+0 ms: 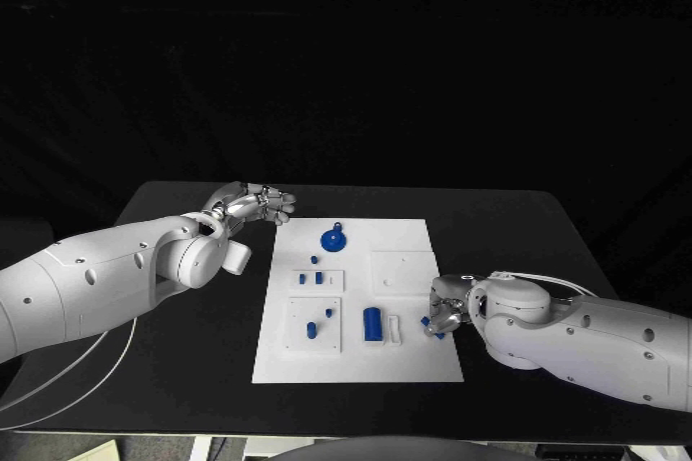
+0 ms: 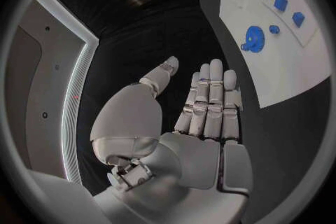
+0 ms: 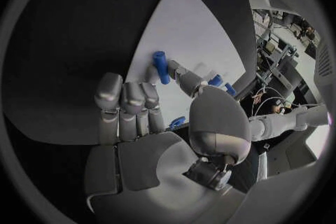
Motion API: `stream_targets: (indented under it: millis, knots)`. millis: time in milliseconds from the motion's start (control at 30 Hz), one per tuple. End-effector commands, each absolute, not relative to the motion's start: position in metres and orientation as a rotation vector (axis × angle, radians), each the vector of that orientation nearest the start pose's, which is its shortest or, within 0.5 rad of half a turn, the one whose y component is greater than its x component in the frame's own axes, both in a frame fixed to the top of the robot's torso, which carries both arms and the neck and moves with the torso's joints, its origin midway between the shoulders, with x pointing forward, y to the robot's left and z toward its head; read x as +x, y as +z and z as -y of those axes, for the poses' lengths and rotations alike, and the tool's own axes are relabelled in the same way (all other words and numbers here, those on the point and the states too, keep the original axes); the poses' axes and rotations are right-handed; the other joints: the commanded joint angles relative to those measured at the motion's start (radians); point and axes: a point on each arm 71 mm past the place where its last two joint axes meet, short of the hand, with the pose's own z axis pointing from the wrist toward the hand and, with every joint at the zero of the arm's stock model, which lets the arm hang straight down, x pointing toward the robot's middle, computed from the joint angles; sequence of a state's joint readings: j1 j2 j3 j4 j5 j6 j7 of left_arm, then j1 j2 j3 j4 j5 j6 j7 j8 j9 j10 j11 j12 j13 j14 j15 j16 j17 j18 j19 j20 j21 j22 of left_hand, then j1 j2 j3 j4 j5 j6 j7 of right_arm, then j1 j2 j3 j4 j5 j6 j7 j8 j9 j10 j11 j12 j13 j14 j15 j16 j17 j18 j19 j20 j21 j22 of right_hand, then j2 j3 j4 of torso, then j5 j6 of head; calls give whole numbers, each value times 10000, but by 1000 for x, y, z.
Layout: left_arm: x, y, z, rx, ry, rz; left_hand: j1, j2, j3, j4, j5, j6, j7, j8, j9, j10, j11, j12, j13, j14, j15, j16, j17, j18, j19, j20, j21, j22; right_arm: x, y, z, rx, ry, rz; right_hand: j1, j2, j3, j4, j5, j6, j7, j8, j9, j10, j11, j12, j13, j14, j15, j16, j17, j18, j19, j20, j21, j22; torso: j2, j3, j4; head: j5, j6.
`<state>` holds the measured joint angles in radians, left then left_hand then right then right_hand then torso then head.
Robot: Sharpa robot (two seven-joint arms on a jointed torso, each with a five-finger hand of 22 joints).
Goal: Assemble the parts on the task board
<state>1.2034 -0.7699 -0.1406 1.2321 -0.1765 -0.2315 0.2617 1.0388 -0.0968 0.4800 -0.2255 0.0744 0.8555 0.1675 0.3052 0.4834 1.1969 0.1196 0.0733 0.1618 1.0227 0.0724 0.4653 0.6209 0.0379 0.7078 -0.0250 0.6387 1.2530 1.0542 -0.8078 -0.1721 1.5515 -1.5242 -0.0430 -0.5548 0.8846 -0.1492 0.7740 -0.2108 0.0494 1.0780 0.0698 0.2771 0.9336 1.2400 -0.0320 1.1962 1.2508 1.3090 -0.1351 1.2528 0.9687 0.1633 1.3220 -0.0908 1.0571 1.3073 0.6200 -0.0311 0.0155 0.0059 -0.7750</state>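
On the black surface (image 1: pixel 188 331) lies the white task board (image 1: pixel 411 366), right in the middle. Small blue parts sit on it. A round blue part with a little loop (image 1: pixel 333 241) lies near the far end of the board. Two tiny blue parts (image 1: pixel 309 277) stand side by side in a small raised square. A long blue part (image 1: pixel 372 324) lies closer to the near end, just beside a thin white bar. Two more little blue parts (image 1: pixel 312 329) sit in another raised square to its left.

The left hand (image 1: pixel 254 203) hangs over the black surface, just past the far left corner of the board. It touches nothing and holds nothing. In the left wrist view, its fingers (image 2: pixel 210 101) are straight and close side by side, with the thumb set a little apart. The round blue part (image 2: pixel 253 38) shows there too, on the white board.

The right hand (image 1: pixel 444 306) is at the right edge of the board, near the close end. It pinches a small blue peg (image 3: pixel 162 66) between its thumb and one finger, over the white board. The other fingers (image 3: pixel 125 102) of this hand are curled down together. Another small blue part (image 3: pixel 177 121) shows just beside the palm.
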Motion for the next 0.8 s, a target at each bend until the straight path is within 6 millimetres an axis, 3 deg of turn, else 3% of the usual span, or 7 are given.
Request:
stream_targets:
  millis: [33,167,800]
  knots:
    - [523,-233,-258,-10257,-12423,-16212,-56,-6,9,55,-12,-59,19,40,-15,37,2,9,-9,66,-12,-39,15,144,70,-32,-53,14,407,-333,205,-731,1879,-23299,0,221,91,8,109,25,68,-226,-2723,68,-16,-48,-2,49,-9,-61,-11,985,10,70,47,102,0,-6,1,20,1]
    - [524,-233,-257,-10261,-12417,-16225,-55,-5,9,57,-11,-59,19,41,-16,38,2,9,-10,68,-12,-42,19,144,71,-32,-54,16,406,-335,205,710,2656,-23842,-174,281,139,89,115,37,71,-247,-2741,55,-14,-80,-14,49,-10,-65,-18,985,17,89,50,101,-5,1,-9,75,-5]
    - [524,-233,-257,-10248,-12441,-16221,-59,-4,11,68,-5,-55,17,47,-18,42,1,11,-13,73,-12,-58,38,144,74,-32,-61,26,408,-319,190,2599,4197,-23610,-631,258,-49,230,122,106,47,-255,-2751,134,-39,-37,46,49,-40,-66,-28,985,46,63,56,93,4,-1,-4,60,-16]
